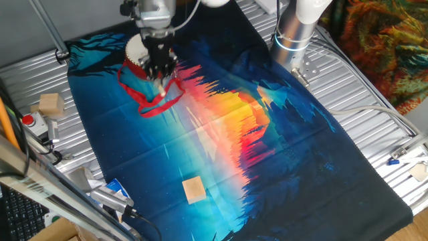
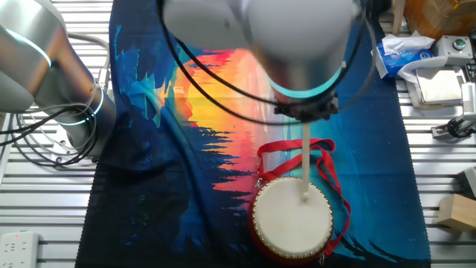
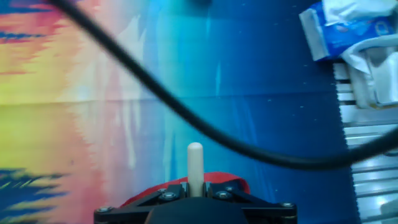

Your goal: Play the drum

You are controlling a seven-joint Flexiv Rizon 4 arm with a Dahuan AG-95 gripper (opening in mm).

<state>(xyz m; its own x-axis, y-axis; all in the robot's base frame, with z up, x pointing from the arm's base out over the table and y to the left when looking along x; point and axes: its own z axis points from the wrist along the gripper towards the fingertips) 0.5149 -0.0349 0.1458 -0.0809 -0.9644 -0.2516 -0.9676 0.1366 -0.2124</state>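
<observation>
The drum [image 2: 286,223] has red sides and a cream-white head and stands on the printed cloth, its red ribbon strap [image 2: 327,160] loose around it. In one fixed view the drum [image 1: 136,48] is mostly hidden behind the hand, with the ribbon [image 1: 148,102] in front. My gripper [image 2: 305,117] is shut on a cream wooden drumstick [image 2: 305,160] whose tip lies over the drum head; I cannot tell whether it touches. In the hand view the drumstick [image 3: 195,163] sticks out between the shut fingers of the gripper [image 3: 194,190], with red [image 3: 233,184] just behind.
A tan wooden block [image 1: 194,189] lies on the cloth near the front; another [image 1: 50,104] sits off the cloth. A tissue pack [image 2: 405,52] and boxes stand at the cloth's edge. A black cable [image 3: 149,93] crosses the hand view. The arm's base [image 1: 294,33] stands behind.
</observation>
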